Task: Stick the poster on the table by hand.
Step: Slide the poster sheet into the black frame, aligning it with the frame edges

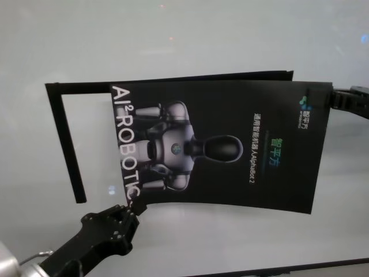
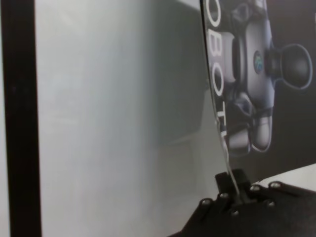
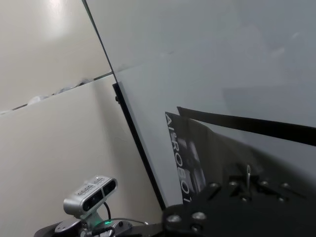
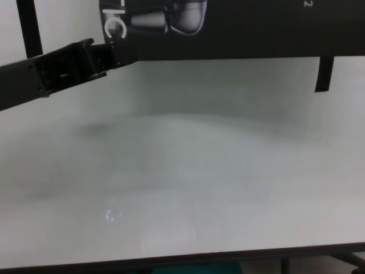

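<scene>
The poster (image 1: 230, 150) is a glossy black sheet with white "AI² ROBOTIC" letters and a grey-white robot picture. It hangs slightly curved over the white table (image 1: 190, 34). My left gripper (image 1: 134, 206) is shut on the poster's near left corner, and the left wrist view shows the sheet's edge pinched between its fingers (image 2: 233, 191). My right gripper (image 1: 334, 99) is shut on the far right corner, and it also shows in the right wrist view (image 3: 247, 180). In the chest view the poster (image 4: 228, 28) is at the top, with the left gripper (image 4: 112, 52) at its corner.
Narrow black strips lie on the table in an L shape, one along the left (image 1: 66, 144) and one along the far side (image 1: 202, 79). A short strip (image 4: 324, 74) shows on the right, just under the poster's end. The table's dark front edge (image 4: 182, 260) is close.
</scene>
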